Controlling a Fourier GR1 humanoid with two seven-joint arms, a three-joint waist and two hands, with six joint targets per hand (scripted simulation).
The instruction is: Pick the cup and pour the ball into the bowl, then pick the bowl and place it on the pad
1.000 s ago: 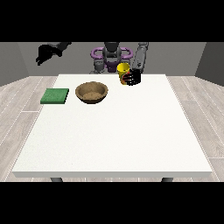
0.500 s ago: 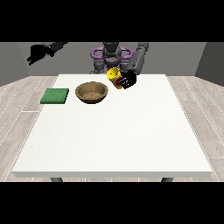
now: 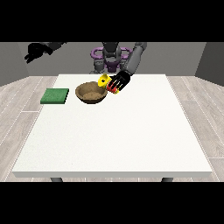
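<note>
My hand at the view's right (image 3: 119, 82) has its fingers wrapped round the cup (image 3: 106, 82), tipped above the right rim of the bowl (image 3: 91, 92). I can't spot the ball, so pouring seems underway; moving the bowl to the pad (image 3: 55, 96), left of it, remains.

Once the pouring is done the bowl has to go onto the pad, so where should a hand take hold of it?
Probably by the rim, from above: the bowl sits upright, wide and shallow, with its mouth open. The side nearer the green pad looks free, since the cup in the hand at the view's right hangs over the other edge.
</note>
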